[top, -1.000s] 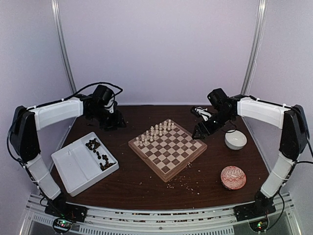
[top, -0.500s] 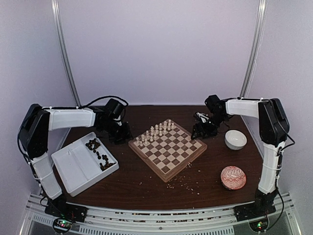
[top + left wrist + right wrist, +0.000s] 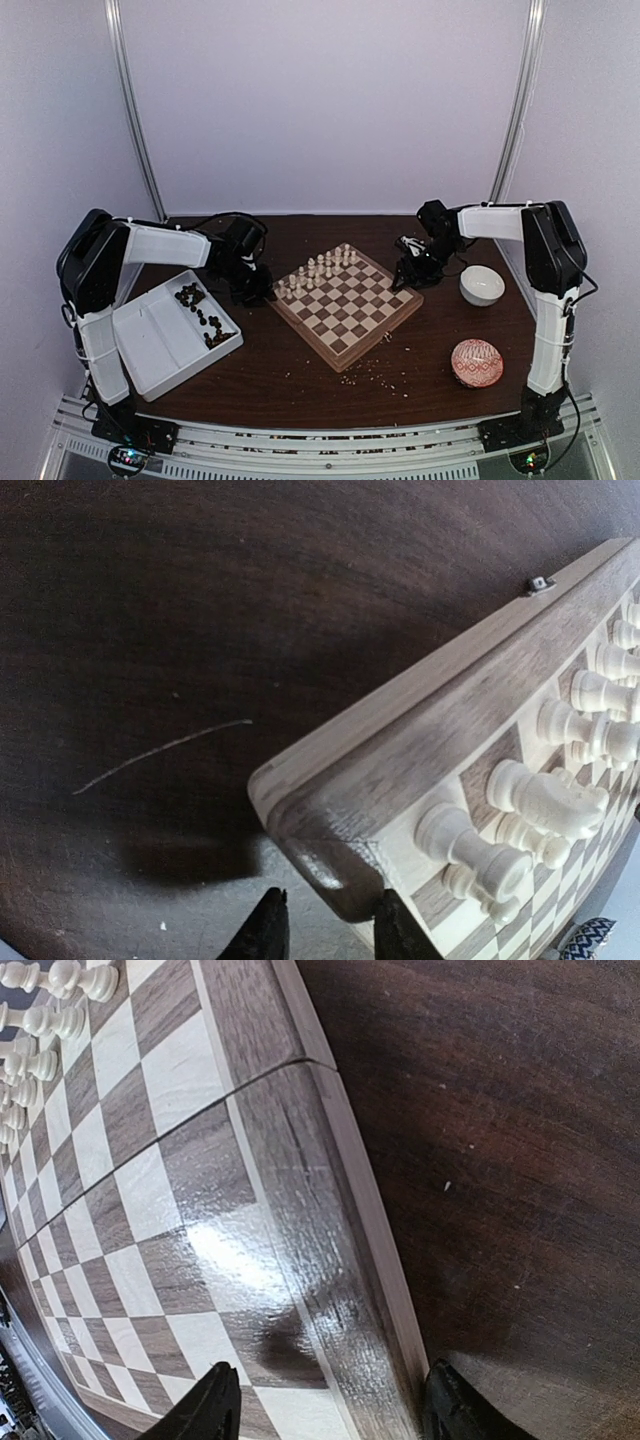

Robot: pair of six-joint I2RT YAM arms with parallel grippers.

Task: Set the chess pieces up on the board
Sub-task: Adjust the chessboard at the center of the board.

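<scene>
**Overhead view.** The board (image 3: 345, 305) lies cornerwise at the middle of the dark tabletop (image 3: 290, 375). The white pieces (image 3: 320, 268) stand in two rows along its far left edge. The dark pieces (image 3: 200, 312) lie loose in a white divided tray (image 3: 150, 350), in the compartment nearer the board. The tray sits to the left of the board and apart from it. Each arm reaches low to one side corner of the board, the left arm to the left corner and the right arm to the right.

**Left wrist view.** The left fingers (image 3: 265, 935) are partly spread and stand either side of the board's rounded corner. One is clear of the wood, with tabletop showing between. Whether the other touches the corner cannot be told.

**Right wrist view.** The right fingers (image 3: 205, 1415) are spread wide, astride the board's tan border below the fold seam (image 3: 270, 1068). They pinch nothing.

**Surroundings.** A white bowl (image 3: 482, 287) sits just right of the board. A red patterned bowl (image 3: 476, 362) lies nearer the front, and pale crumbs (image 3: 385, 375) are scattered before the board.
</scene>
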